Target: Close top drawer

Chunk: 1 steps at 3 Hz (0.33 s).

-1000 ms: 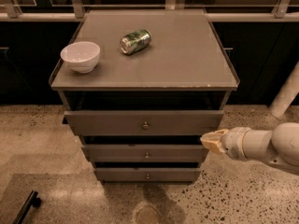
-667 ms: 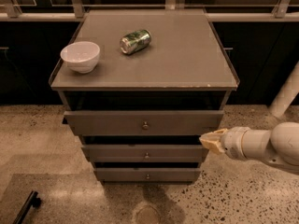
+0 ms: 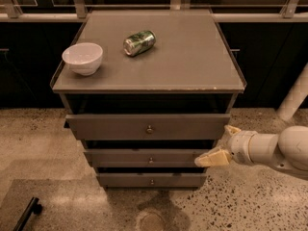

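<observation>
Your tool (image 3: 222,144) hangs released, fingers spread, at four o'clock off the right end of the top drawer (image 3: 110,126), which stands pulled out at centre; next, I judge, meet its front and push toward twelve.

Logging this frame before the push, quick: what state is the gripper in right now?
Gripper: jaws open, holding nothing, low at the right end of the drawer fronts, just below the pulled-out top drawer.
</observation>
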Tool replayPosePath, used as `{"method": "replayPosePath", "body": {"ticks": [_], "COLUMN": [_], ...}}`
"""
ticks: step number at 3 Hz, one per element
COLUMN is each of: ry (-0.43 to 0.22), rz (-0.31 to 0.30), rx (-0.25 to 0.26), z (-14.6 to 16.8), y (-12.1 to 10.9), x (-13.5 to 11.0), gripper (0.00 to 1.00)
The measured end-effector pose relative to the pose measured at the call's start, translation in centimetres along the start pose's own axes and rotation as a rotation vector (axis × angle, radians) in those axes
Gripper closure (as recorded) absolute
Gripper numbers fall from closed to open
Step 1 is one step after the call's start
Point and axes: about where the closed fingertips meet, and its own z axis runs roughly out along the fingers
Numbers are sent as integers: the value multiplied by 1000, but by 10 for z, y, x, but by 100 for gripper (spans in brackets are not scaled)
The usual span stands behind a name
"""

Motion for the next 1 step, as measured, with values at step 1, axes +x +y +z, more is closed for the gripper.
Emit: {"method": "replayPosePath", "body": {"ticks": [1], "ry": [0], "rz": [0], "rx": [0], "z": [0], "y": [0], "x": [0], "gripper": [0]}}
